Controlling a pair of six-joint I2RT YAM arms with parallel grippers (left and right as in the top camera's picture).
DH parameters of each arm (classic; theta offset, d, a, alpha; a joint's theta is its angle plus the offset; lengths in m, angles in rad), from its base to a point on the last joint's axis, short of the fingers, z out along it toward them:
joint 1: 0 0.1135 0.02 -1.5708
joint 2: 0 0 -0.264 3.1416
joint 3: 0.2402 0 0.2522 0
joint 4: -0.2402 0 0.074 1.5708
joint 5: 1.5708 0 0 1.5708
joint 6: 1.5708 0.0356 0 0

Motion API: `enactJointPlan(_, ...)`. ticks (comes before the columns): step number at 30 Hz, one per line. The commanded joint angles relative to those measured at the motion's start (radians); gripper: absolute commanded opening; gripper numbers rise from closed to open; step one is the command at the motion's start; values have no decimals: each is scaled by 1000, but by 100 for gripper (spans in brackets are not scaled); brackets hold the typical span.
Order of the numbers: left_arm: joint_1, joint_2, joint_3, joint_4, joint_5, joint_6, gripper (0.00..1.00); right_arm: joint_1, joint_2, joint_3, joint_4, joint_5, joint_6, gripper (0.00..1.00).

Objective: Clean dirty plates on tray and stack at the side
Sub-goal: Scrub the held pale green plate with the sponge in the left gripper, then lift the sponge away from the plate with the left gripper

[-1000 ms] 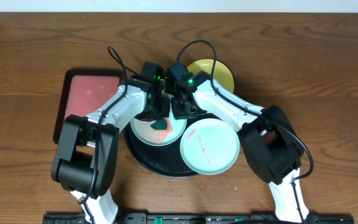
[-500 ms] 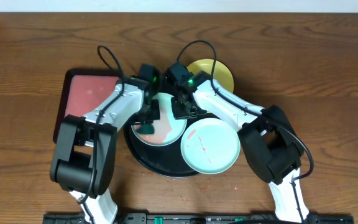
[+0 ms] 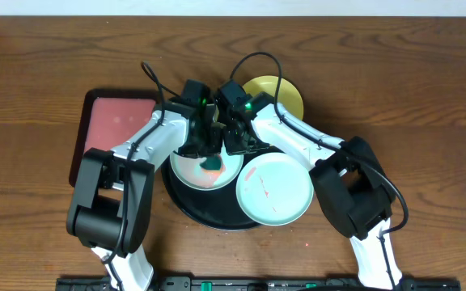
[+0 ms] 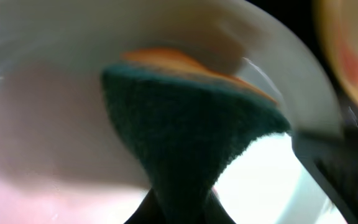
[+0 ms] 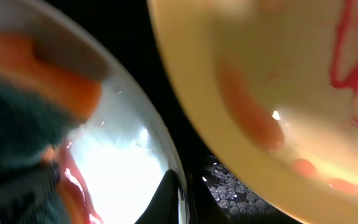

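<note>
A pale blue-white plate (image 3: 192,171) with reddish smears lies on the left of the black tray (image 3: 209,217). My left gripper (image 3: 206,152) is shut on a green sponge with an orange back (image 3: 213,165) and presses it onto this plate. The left wrist view shows the sponge (image 4: 185,137) on the plate (image 4: 42,124), held by the gripper (image 4: 179,211). My right gripper (image 3: 238,145) is shut on this plate's rim (image 5: 166,149), its fingers (image 5: 180,199) on either side of the edge. A second pale plate (image 3: 272,191) lies front right. The yellow plate (image 3: 280,95) sits behind.
A pink rectangular tray with a dark rim (image 3: 116,129) lies to the left of the black tray. The wooden table (image 3: 427,97) surrounds everything. Both arms cross over the back half of the black tray.
The left gripper swept the sponge to the left across the plate and has come back to the right. The right gripper has stayed on the plate's rim.
</note>
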Motion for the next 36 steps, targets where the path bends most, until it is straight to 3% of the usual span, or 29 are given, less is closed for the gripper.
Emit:
enactJointPlan(1,11,19,-7,-19,-443,-254,8,11,29,-9,-12,26,-11,3)
enactJointPlan(3,11,19,-7,-58,-513,-315,8,10,29,-9,-12,26,-11,3)
enactJointPlan(7,8,19,-7,-122,-465,-305,7,10,29,-9,-12,26,-11,3)
enactJointPlan(13,8,19,-7,-177,-61,-56,8,10,29,-9,-11,26,-11,4)
enactJointPlan(16,8,19,-7,-178,163,4,8,10,29,-9,-11,26,-10,4)
enactJointPlan(18,8,19,-7,-167,217,7,7,10,29,-9,-10,26,-10,3)
enactJointPlan(22,9,19,-7,-104,143,-4,7,10,29,-9,-8,26,-10,3)
enactJointPlan(26,9,18,-2,-39,-77,-123,7,10,29,-9,-8,26,-11,1)
enactJointPlan(31,14,-19,72,-100,-216,-136,8,10,29,-9,-10,26,-22,1)
enactJointPlan(36,42,-133,170,-169,-240,-135,7,10,29,-9,-8,21,-35,1)
